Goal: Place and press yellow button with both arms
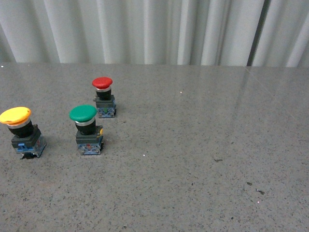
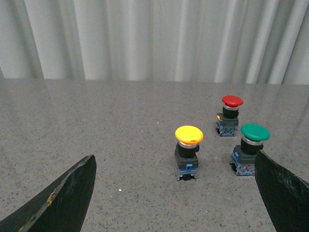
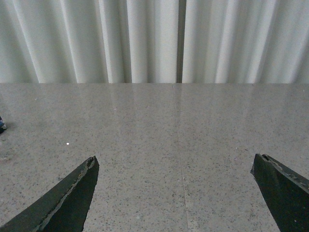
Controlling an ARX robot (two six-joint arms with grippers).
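Front view, nearest: grey speckled stone tabletop (image 1: 203, 188), filling the lower frame.
Front view, left edge: yellow button (image 1: 21, 131) with a wide mushroom cap, black collar and dark block base, standing upright at mid-height.
Front view, centre left: green button (image 1: 87, 129) with a mushroom cap, upright, right of the yellow button and apart from it.
Front view, further back: smaller red button (image 1: 104, 98), upright, above and slightly right of the green button.
Front view, top: pale pleated curtain (image 1: 145, 29).
Left wrist view, nearest: left gripper (image 2: 175, 154), its two black fingers (image 2: 72, 193) spread wide with nothing held.
Left wrist view, beyond the fingers: yellow button upright on the tabletop, in line with the gap, untouched; green button close by one fingertip; red button behind it.
Right wrist view, nearest: right gripper (image 3: 175, 157), black fingers (image 3: 72, 198) spread wide, empty.
Right wrist view, beyond: tabletop crossed by a thin seam, then the curtain.
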